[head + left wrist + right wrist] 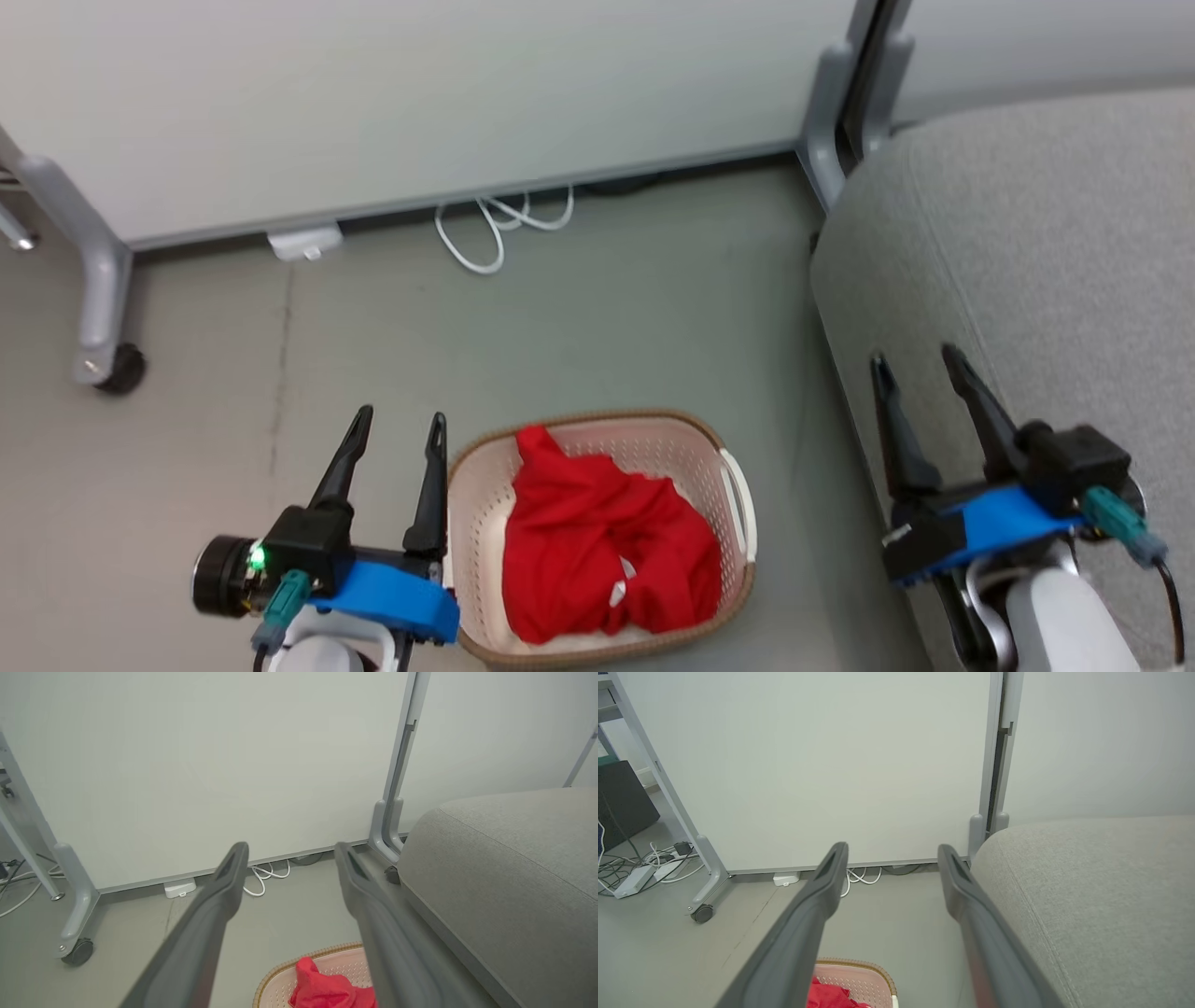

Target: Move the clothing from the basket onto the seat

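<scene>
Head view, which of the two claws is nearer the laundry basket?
The left claw, right beside the basket rim; the right claw is farther off, by the edge of the grey sofa.

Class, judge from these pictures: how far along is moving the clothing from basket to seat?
Done: nothing; the clothing lies in the basket, none on the visible seat. In hand: nothing; left gripper and right gripper are open and empty. Left: every garment.
</scene>
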Motion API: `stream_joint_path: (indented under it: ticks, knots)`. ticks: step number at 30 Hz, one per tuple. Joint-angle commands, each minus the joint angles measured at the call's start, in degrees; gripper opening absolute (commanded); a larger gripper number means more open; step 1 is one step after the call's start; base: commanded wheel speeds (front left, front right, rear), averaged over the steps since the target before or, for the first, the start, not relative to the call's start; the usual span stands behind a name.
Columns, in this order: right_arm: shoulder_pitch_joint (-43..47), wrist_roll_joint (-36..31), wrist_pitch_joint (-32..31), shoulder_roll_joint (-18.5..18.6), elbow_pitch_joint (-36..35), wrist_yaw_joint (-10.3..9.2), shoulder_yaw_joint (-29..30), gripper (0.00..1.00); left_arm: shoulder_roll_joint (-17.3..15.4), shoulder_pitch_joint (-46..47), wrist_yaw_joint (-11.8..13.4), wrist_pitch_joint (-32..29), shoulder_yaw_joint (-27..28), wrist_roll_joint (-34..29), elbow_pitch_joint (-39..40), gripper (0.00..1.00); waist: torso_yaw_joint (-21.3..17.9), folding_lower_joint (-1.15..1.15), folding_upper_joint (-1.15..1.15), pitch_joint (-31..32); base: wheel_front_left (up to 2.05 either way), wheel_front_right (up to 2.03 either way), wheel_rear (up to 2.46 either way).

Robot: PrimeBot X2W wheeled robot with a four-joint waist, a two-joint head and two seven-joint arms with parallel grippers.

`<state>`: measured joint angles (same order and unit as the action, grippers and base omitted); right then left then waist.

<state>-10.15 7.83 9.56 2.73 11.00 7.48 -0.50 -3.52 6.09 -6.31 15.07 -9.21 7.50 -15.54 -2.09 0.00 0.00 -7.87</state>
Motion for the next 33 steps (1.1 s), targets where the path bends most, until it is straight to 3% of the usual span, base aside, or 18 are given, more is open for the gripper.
stream_joint_path:
  ticks: [1,8,18,27,33]
  knots:
    - [-2.15,0.08,0.26,0.27,-0.54,0.03,-0.70,1.00,-0.61,1.67,-0.40,0.16,-0.41,-0.50,-0.56,1.00,-3.37,0.00,0.00,-5.87,0.00,0.00,0.00]
    - [-10.35,0.01,1.79,0.26,-1.43,0.03,-4.10,1.00,-3.74,9.71,-1.07,0.16,-4.27,-1.70,-7.12,1.00,-8.70,0.00,0.00,-18.23,0.00,0.00,0.00]
    - [-17.84,4.67,4.77,0.20,-1.08,0.03,-5.77,1.00,-10.40,23.45,-1.12,-1.79,-14.17,-0.19,-21.30,1.00,-14.33,0.00,0.00,-32.36,0.00,0.00,0.00]
    - [-20.53,9.23,5.66,0.18,-1.57,0.03,-8.24,1.00,-14.90,31.55,-1.08,-5.83,-18.06,1.14,-29.87,1.00,-18.50,0.00,0.00,-40.47,0.00,0.00,0.00]
    - [-21.11,11.51,5.69,0.18,-4.08,0.03,-8.62,1.00,-16.31,34.82,1.37,-7.57,-17.83,0.28,-33.84,1.00,-19.73,0.00,0.00,-43.66,0.00,0.00,0.00]
